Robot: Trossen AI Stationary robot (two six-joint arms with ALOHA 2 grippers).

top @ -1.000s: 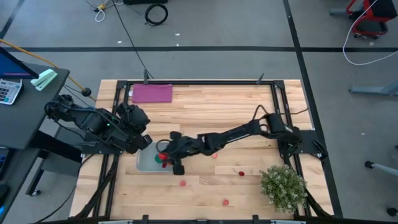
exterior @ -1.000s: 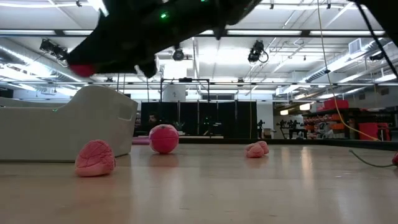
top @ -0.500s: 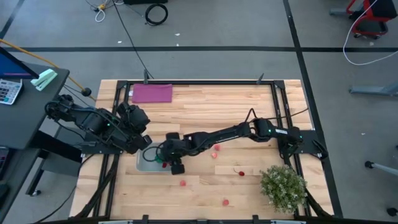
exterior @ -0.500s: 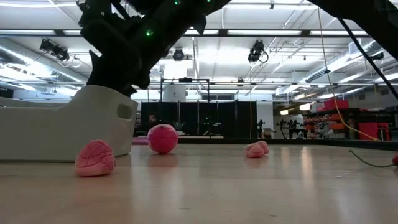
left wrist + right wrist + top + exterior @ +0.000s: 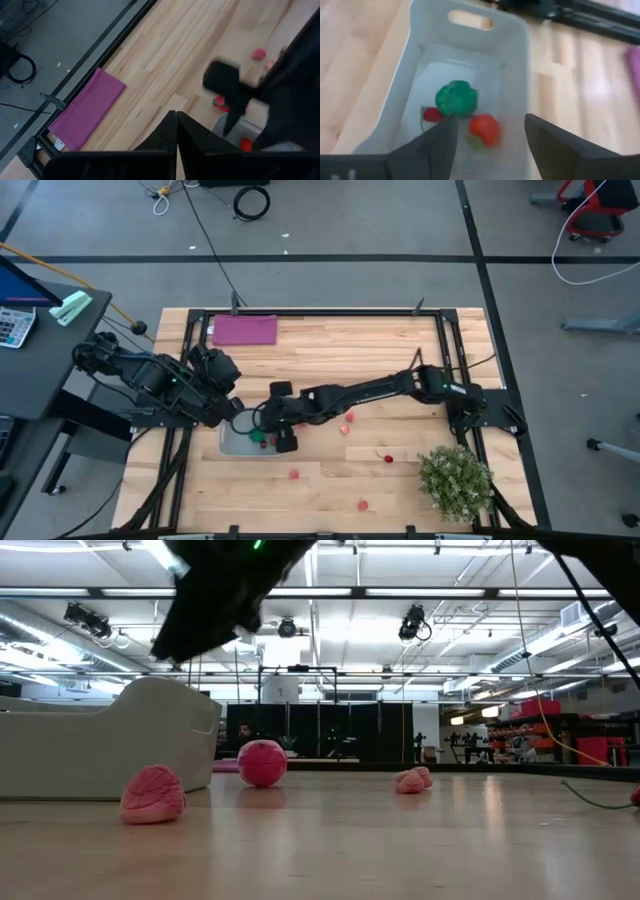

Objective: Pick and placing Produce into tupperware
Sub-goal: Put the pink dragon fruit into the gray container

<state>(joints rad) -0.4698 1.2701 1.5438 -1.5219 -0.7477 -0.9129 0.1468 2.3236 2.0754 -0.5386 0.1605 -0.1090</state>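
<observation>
- Right tool (image 5: 490, 137): it hangs above the tupperware (image 5: 517, 60), fingers spread wide with nothing between them. Judged from this, the step in hand is the release of a piece and the lift clear.
- Tupperware contents, right wrist view: a green toy vegetable (image 5: 456, 97), a red toy fruit (image 5: 485, 127) just beside it, and a smaller red piece (image 5: 432, 114) on its other side. All three lie on the container floor.
- In the high view the tupperware (image 5: 232, 442) sits at the left of the desk (image 5: 350, 360), about midway between the front and back edges, with the right arm stretched across to it.
- Left tool (image 5: 176, 131): its fingers are pressed together, empty, and it waits at the left edge of the desk beside the container.
- Produce not yet collected, high view: a pink piece (image 5: 347, 418) just right of the right tool, a red one (image 5: 294, 474) in front of the container, a red one (image 5: 388, 458) near the bushy plant (image 5: 455, 480), and one (image 5: 362, 504) at the near edge.
- To do the step well, raise the tool straight up before swinging right, so that the fingers do not catch the container wall and drag it.
- Keep the fingers wide for the next pick; the pink piece close by is probably the shortest reach.
- The purple mat (image 5: 245, 330) at the far left plays no part.
</observation>
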